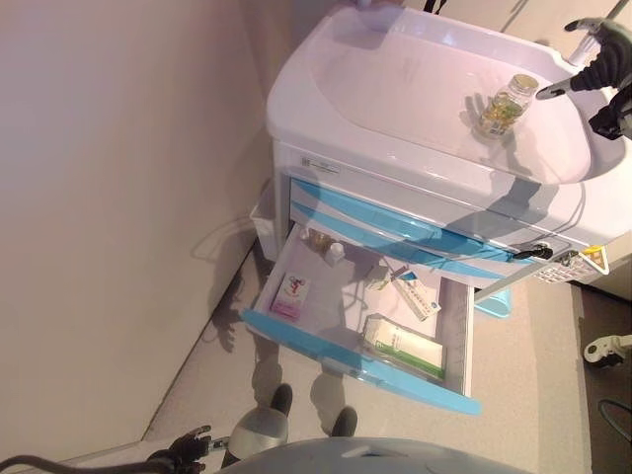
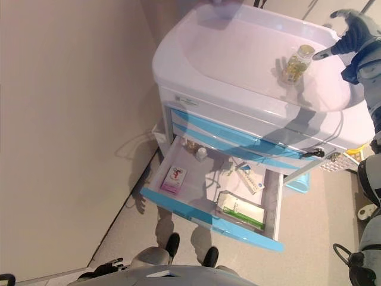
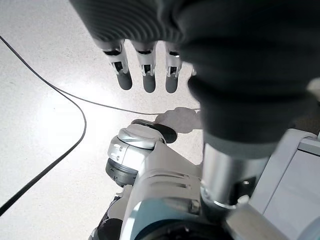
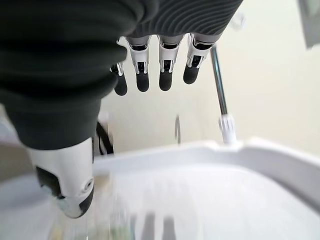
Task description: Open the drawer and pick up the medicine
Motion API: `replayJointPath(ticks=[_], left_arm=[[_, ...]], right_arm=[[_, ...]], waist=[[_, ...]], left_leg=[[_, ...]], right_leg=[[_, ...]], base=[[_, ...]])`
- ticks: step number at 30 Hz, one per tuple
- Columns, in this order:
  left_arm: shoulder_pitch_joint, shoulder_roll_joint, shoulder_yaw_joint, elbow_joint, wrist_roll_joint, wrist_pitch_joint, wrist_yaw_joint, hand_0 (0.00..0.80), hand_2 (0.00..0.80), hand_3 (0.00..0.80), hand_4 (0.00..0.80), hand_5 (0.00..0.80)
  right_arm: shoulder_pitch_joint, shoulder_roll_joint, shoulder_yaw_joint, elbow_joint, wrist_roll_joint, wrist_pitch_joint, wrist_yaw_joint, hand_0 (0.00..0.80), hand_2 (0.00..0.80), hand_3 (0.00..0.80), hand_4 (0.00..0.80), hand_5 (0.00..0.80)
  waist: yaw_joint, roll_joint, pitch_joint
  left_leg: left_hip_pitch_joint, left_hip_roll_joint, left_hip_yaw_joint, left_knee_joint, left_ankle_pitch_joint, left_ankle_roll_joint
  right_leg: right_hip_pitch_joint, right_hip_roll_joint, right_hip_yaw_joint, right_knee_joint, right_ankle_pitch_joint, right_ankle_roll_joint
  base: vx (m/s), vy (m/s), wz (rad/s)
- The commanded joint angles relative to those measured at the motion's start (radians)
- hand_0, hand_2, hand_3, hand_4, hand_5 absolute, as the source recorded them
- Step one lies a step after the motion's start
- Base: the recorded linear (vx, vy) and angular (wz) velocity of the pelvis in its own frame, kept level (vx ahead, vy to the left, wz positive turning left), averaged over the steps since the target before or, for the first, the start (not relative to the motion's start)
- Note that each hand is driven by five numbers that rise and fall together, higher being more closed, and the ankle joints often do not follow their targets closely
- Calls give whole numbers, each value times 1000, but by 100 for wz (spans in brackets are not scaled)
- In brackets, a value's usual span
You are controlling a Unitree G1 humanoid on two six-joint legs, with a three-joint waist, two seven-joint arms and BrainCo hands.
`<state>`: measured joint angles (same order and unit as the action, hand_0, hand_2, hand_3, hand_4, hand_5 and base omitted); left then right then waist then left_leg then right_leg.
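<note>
Head stereo pair steeply down over cart (image 1: 415,89) and open drawer (image 1: 360,336) — wrist cameras close along fingers (image 4: 165,75).

Right hand (image 1: 604,61) cut by frame edge — small items at drawer (image 1: 365,367) back too small to identify.

This looks like a clinic or hospital room. A white medical cart (image 1: 415,99) with blue-fronted drawers stands against a bare wall (image 1: 109,197) on a speckled floor (image 1: 197,375). Its open drawer (image 1: 360,351) holds medicine boxes (image 1: 403,346), and a pill bottle (image 1: 506,105) stands on the cart's top.
</note>
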<state>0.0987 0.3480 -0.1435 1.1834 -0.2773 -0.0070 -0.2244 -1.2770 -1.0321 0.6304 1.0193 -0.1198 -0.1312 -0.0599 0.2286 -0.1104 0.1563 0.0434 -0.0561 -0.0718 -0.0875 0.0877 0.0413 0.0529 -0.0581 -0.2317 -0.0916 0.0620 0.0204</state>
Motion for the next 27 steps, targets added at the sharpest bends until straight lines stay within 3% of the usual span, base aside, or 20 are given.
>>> replayJointPath(ticks=[1,12,19,23,27], left_arm=[[5,12,-57,45,-14,-30,-7,0,0,0,0,0],[13,13,-55,55,18,-43,-19,0,0,0,0,0],[7,8,-67,63,42,-37,-29,0,0,0,0,0],[-15,-5,-76,77,59,-36,-33,0,0,0,0,0],[-40,-38,-77,86,60,-28,-11,0,0,0,0,0]], right_arm=[[-72,-15,-15,-80,122,-14,-141,0,0,0,0,0],[38,-75,-176,-215,338,32,-169,0,0,0,0,0],[312,-76,-437,-297,453,-9,-249,0,0,0,0,0],[555,30,-650,-386,487,-75,-344,0,0,0,0,0],[823,271,-753,-446,436,-154,-367,0,0,0,0,0]], waist=[[19,-6,-24],[-43,2,-25],[-112,23,-25],[-160,41,-19],[-213,61,-5]], left_leg=[[3,-10,-16,0,-86,-18],[19,-1,30,0,-99,-15],[27,4,81,0,-112,-7],[28,3,110,2,-122,0],[34,-1,139,9,-133,9]], right_leg=[[27,-15,-19,53,-39,51],[12,-12,25,75,-45,51],[-9,-6,83,78,-34,59],[-31,1,130,83,-29,62],[-49,8,181,92,-24,62]], base=[[0,0,0],[-2,-1,-8],[-5,-18,-23],[-34,-9,-36],[-6,6,-42]])
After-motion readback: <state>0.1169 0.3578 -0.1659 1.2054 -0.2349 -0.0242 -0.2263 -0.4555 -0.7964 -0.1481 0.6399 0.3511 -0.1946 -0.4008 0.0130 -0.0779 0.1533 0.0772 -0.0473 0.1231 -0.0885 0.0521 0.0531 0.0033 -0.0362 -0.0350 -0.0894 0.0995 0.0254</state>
